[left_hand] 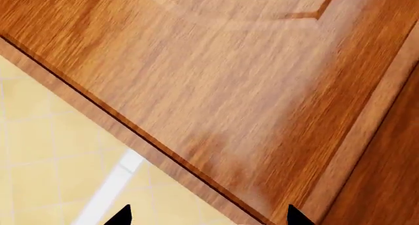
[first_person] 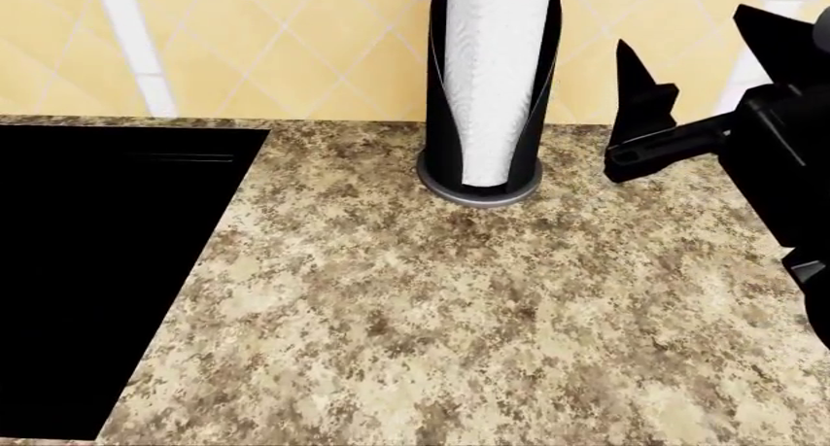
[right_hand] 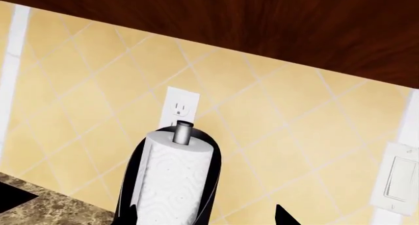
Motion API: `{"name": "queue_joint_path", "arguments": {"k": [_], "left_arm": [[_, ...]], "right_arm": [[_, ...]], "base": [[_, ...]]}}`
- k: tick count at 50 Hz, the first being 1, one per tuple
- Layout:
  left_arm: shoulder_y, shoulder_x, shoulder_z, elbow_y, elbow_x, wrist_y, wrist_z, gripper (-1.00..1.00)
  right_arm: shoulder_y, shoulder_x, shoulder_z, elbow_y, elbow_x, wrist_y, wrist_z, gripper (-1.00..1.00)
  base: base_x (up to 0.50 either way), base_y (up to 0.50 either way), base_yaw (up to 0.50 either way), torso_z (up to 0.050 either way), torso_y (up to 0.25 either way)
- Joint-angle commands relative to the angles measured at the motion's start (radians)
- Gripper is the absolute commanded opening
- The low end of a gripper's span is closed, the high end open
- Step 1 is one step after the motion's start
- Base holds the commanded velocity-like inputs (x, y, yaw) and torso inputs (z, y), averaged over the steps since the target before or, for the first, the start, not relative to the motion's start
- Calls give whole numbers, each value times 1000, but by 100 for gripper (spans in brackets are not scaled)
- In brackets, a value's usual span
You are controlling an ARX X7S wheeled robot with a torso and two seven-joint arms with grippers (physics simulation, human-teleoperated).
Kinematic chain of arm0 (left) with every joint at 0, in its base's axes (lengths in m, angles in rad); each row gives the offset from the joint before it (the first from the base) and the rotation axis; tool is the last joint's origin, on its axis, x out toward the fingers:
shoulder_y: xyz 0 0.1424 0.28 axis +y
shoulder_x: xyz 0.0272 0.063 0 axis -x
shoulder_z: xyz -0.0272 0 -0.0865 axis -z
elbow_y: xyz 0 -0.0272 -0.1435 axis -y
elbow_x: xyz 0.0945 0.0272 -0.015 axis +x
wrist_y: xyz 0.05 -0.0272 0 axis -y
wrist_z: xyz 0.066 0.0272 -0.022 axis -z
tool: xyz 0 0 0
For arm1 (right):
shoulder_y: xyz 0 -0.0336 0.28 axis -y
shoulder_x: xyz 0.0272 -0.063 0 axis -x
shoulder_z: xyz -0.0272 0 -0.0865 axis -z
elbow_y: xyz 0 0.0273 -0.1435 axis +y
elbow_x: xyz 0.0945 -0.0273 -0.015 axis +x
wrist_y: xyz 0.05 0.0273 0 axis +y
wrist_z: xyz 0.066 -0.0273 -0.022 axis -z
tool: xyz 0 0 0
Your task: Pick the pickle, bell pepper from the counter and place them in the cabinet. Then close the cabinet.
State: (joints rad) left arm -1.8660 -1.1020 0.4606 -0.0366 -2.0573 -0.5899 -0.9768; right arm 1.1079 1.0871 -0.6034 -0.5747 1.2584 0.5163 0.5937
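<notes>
Here, bare granite counter [first_person: 429,300], long edge along the tiled wall; both arms' fingers apart, empty.

White paper-towel roll [first_person: 493,77] upright in black holder with round grey base [first_person: 477,188], standing near back wall. Black stove surface [first_person: 91,271] fills left side of head view. Yellow diagonal-tiled backsplash [right_hand: 85,87] behind, with white vertical stripes. White electrical outlet [right_hand: 178,110] on wall just behind roll's metal post [right_hand: 183,133]. White light switch [right_hand: 398,181] well apart from outlet. Wood-grain cabinet door [left_hand: 248,87] close up, dark underside above tiles.
</notes>
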Motion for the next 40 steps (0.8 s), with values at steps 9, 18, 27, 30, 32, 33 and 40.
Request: {"name": "queue_joint_path", "arguments": {"k": [9,18,27,30,32,33,40], "left_arm": [[-210,113,18,-91,98,-89,178,100],[-333,236,82,-193,131,-205,335,100],[-430,332,114,-273,155,-284,480,100],[-470,362,120,-291,158,-330,535,100],[-487,388,103,-302,172,-365,565,100],[-488,407,76,-309,191,-393,574,100],[-490,629,-310,-376,474,-711,633,100]], "right_arm": [[8,-1,5,-1,6,7,2,100],[11,1,8,-4,13,11,5,100],[4,5,10,0,7,5,-2,100],[5,7,12,-3,10,5,1,100],[-1,8,12,-3,7,1,0,100],[-4,8,12,-3,6,-1,0,100],[-14,10,14,-6,4,-9,0,100]], "base": [[0,0,0,0,0],[0,0,0,0,0],[0,0,0,2,0],[0,0,0,0,0],[0,0,0,0,0],[0,0,0,0,0],[0,0,0,1,0]]}}
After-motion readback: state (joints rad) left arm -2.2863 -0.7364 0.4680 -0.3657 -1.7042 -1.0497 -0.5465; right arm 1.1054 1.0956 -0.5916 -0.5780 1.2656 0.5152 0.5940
